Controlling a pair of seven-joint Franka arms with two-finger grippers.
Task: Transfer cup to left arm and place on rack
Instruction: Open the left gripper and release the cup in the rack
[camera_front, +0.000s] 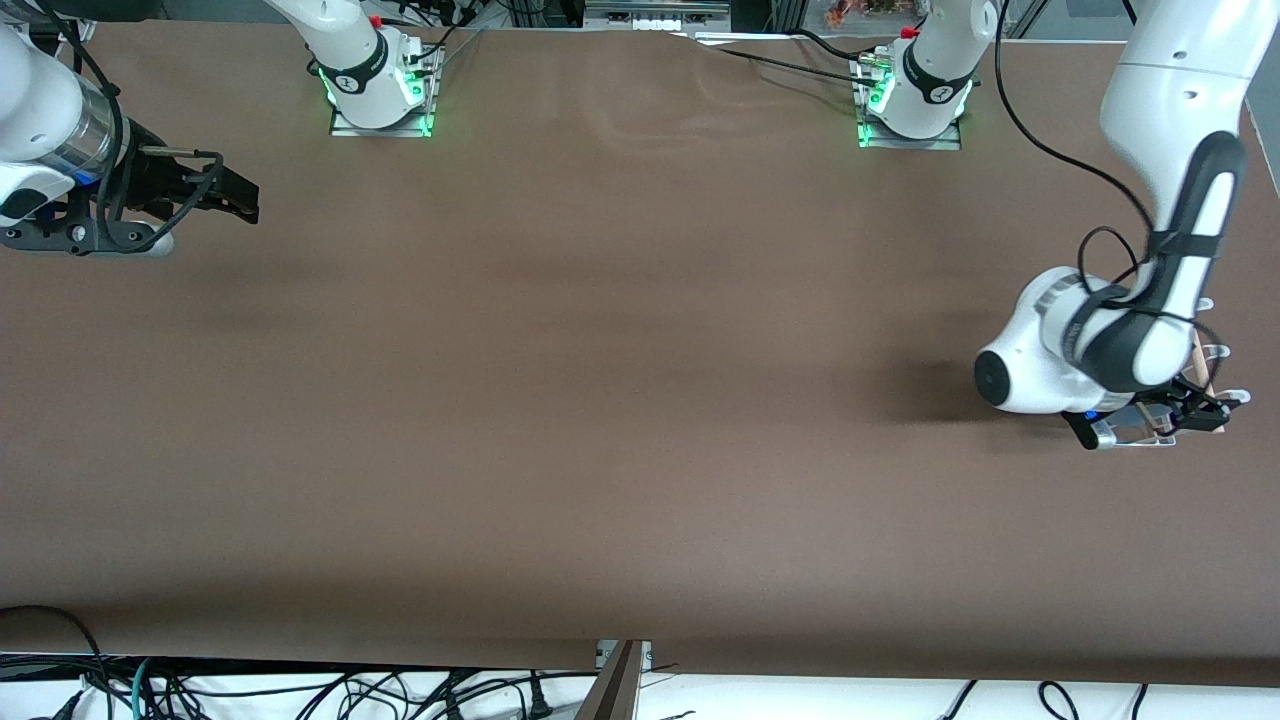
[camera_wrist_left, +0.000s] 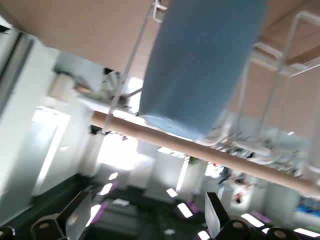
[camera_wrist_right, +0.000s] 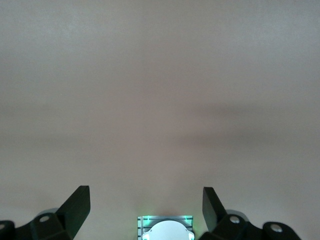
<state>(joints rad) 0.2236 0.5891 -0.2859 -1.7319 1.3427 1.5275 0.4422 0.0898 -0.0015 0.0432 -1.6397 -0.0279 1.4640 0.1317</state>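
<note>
In the left wrist view the light-blue cup (camera_wrist_left: 200, 65) rests among the white wire prongs of the rack (camera_wrist_left: 280, 75), next to the rack's wooden rod (camera_wrist_left: 200, 150). My left gripper (camera_wrist_left: 145, 210) is open, and its fingers (camera_wrist_left: 75, 220) stand apart from the cup. In the front view the left gripper (camera_front: 1195, 410) is low over the rack (camera_front: 1215, 352) at the left arm's end of the table. The arm hides the cup there. My right gripper (camera_front: 245, 200) waits open and empty over the right arm's end of the table, and the right wrist view (camera_wrist_right: 146, 200) shows only bare table under it.
The brown table (camera_front: 620, 400) spans the front view. The two arm bases (camera_front: 380, 90) (camera_front: 915, 100) stand along its farther edge. The right arm's base also shows in the right wrist view (camera_wrist_right: 165, 230). Cables (camera_front: 300, 690) lie below the table's nearer edge.
</note>
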